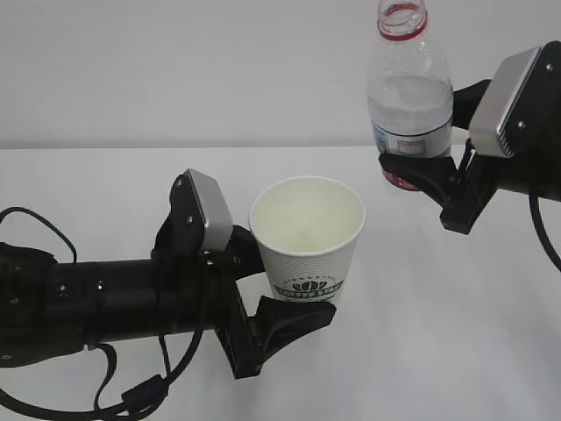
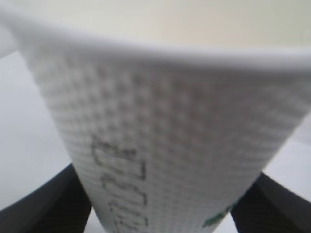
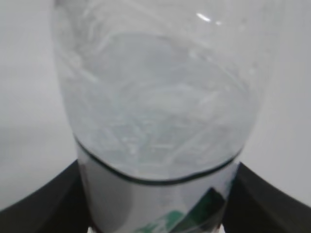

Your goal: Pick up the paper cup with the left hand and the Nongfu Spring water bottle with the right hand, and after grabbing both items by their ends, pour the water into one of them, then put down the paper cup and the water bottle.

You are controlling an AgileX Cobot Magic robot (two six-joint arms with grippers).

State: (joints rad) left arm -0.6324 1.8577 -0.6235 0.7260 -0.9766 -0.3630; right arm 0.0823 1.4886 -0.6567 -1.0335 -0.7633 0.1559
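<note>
Here the left hand (image 1: pixel 276 285) grips the cup (image 1: pixel 307 237) low on its wall, jaws spread to the cup's width, one finger behind its far side and one under the near side by the green logo; the cup stands mouth-up, tilted slightly toward the camera, and looks empty as far as its inside shows. The right hand (image 1: pixel 425 167) holds the bottle (image 1: pixel 408 92) by its lower end, jaws closed around the labelled part, so the bottle rises upright above that grip with its open neck on top. Water (image 3: pixel 155 107) fills only part of it. From the right hand the cup lies down and to the left, apart from the bottle, with bare table (image 1: pixel 456 333) between them. The bottle's long axis is near vertical, so the pour seems not yet begun: I judge the next move needs the bottle carried left over the cup's mouth and its neck tipped down toward it, while the left hand keeps the cup level
</note>
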